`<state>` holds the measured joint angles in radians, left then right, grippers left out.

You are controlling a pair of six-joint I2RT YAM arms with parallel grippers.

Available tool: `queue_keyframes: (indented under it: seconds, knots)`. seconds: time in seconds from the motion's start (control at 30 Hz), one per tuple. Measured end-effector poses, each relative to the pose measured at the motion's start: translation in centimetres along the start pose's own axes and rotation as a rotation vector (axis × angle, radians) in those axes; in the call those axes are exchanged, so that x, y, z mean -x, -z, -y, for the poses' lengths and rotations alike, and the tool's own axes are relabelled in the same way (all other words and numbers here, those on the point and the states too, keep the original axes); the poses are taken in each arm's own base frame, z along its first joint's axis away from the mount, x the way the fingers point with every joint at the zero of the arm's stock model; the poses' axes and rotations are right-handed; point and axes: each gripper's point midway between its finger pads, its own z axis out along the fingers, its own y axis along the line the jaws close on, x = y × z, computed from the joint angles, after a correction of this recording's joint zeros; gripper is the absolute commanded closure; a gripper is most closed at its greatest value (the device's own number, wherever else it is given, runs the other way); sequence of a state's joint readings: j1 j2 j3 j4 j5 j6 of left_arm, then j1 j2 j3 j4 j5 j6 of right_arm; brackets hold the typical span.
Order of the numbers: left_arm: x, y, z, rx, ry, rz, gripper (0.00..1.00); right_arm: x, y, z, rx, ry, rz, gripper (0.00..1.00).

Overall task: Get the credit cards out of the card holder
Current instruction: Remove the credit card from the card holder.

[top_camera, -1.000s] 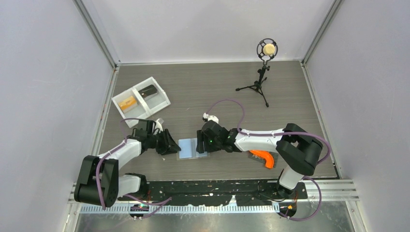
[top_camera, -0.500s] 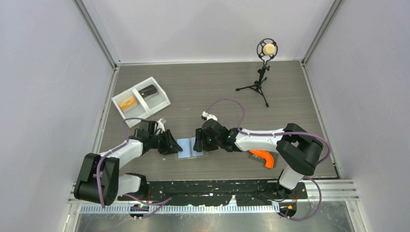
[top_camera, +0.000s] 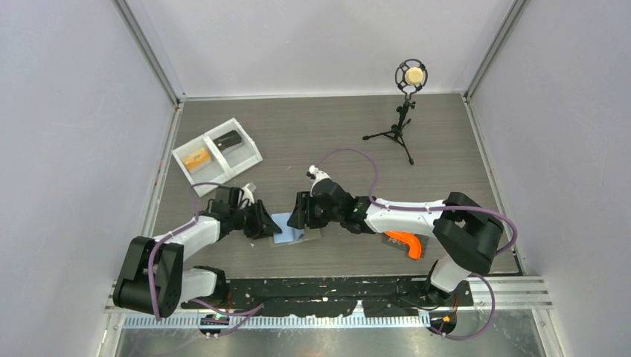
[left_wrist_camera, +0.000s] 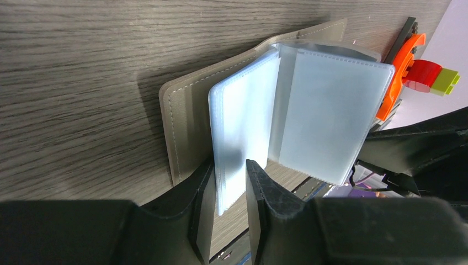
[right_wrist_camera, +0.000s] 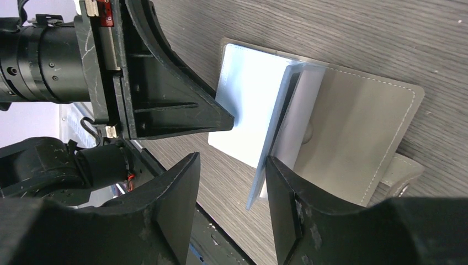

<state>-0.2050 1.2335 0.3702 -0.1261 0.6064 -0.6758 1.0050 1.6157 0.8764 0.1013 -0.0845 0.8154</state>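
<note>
Lab cell: grey panels (top_camera: 74, 111), microphone (top_camera: 411, 75)

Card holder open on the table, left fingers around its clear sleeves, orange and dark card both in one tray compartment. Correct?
No: the orange card and dark card lie in separate compartments of the white tray, per the top external view. Rest holds.

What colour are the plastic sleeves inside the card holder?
Pale frosted blue sleeves in the grey card holder, clearest in the left wrist view.
</note>
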Motion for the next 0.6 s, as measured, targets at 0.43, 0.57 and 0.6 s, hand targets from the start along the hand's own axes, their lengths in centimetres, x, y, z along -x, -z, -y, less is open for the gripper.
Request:
queue_keyframes:
  seconds: [0.43, 0.57, 0.6]
  knots:
    - [0.0, 0.3, 0.3, -0.012, -0.009, 0.019, 0.72, 0.0, 0.0, -0.9, 0.043, -0.011, -0.007, 0.79]
    - [0.1, 0.5, 0.6, -0.016, -0.005, 0.031, 0.72, 0.1, 0.0, -1.1, 0.054, -0.01, 0.0, 0.78]
    - [0.1, 0.5, 0.6, -0.016, -0.005, 0.032, 0.71, 0.1, -0.1, -1.2, 0.057, -0.01, 0.0, 0.77]
